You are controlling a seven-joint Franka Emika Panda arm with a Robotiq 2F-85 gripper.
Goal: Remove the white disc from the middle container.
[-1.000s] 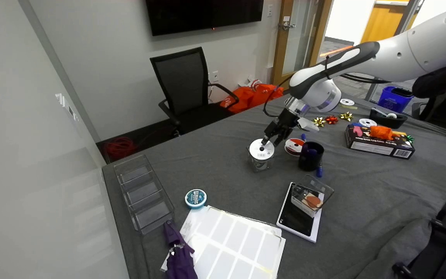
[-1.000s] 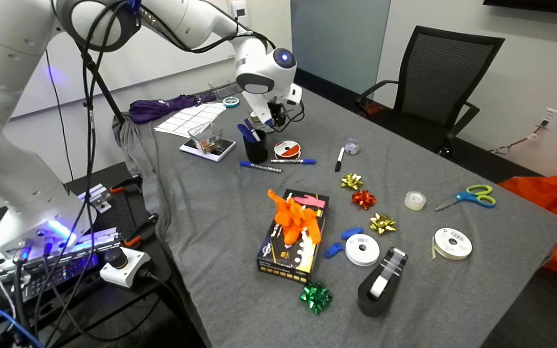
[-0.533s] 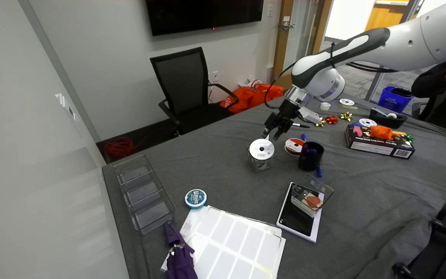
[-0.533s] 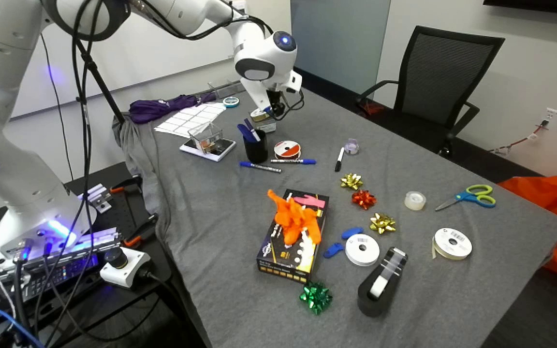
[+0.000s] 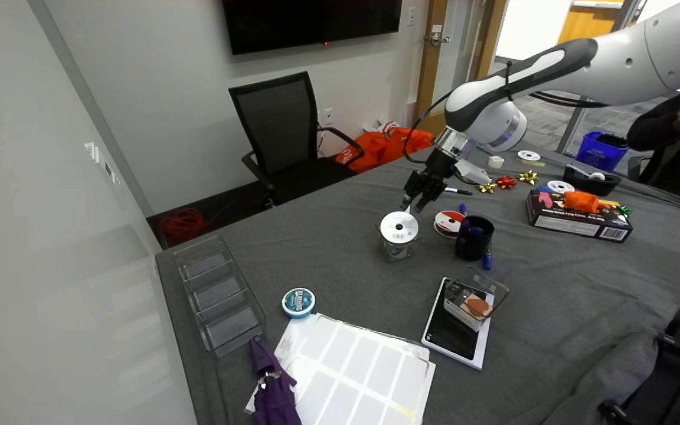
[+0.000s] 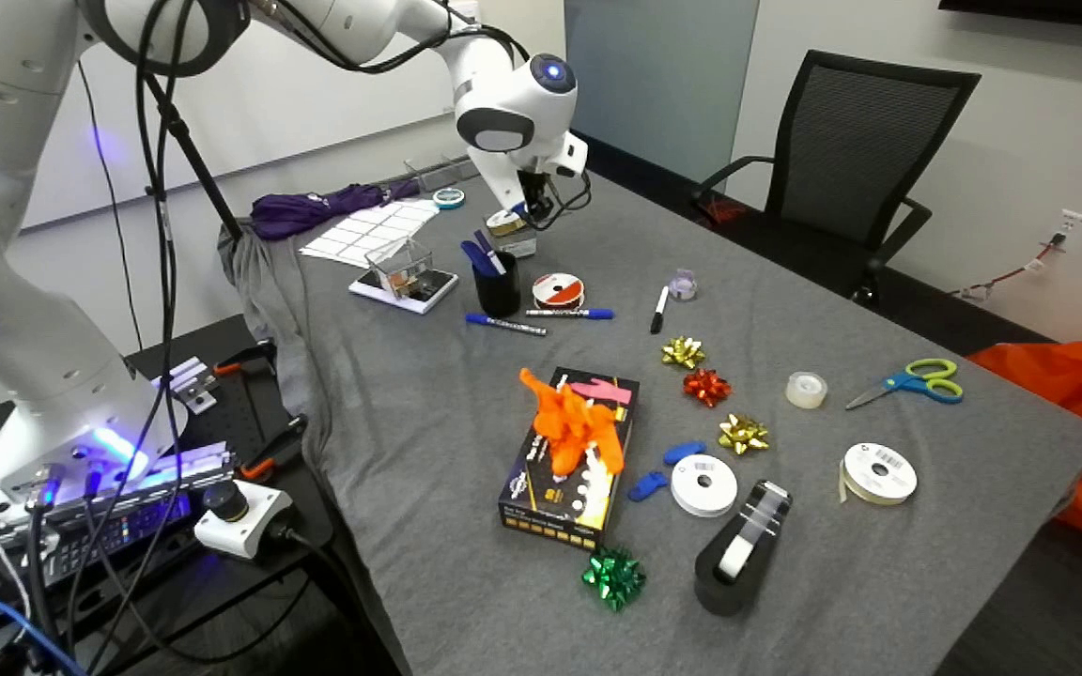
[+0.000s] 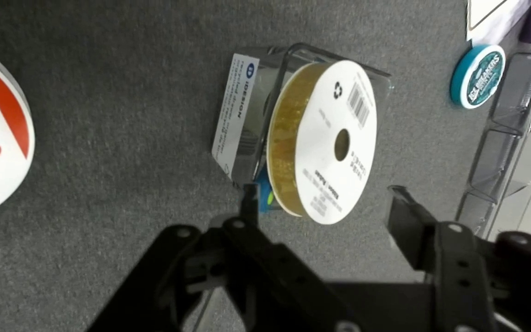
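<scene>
The white disc (image 5: 399, 228) is the flat face of a spool of gold ribbon. In the wrist view the disc (image 7: 339, 184) is tilted and rests on top of the small see-through container (image 7: 235, 113), which bears a white label. The container (image 5: 397, 252) also shows under the disc in an exterior view, and in an exterior view (image 6: 520, 248) behind the pen cup. My gripper (image 5: 412, 208) is just above and behind the disc. In the wrist view the gripper (image 7: 323, 188) is open, its fingers apart, with the disc's near edge between them in the picture. It holds nothing.
A red-and-white ribbon spool (image 5: 449, 223) and black pen cup (image 5: 474, 237) stand close beside the container. A blue-rimmed round tin (image 5: 298, 302), see-through divided tray (image 5: 219, 295) and white tablet (image 5: 458, 321) lie around. A glove box (image 6: 569, 457) is farther off.
My gripper has risen off the disc's edge and moved slightly back, mostly in the earlier half second. The disc and the container have stayed where they were.
</scene>
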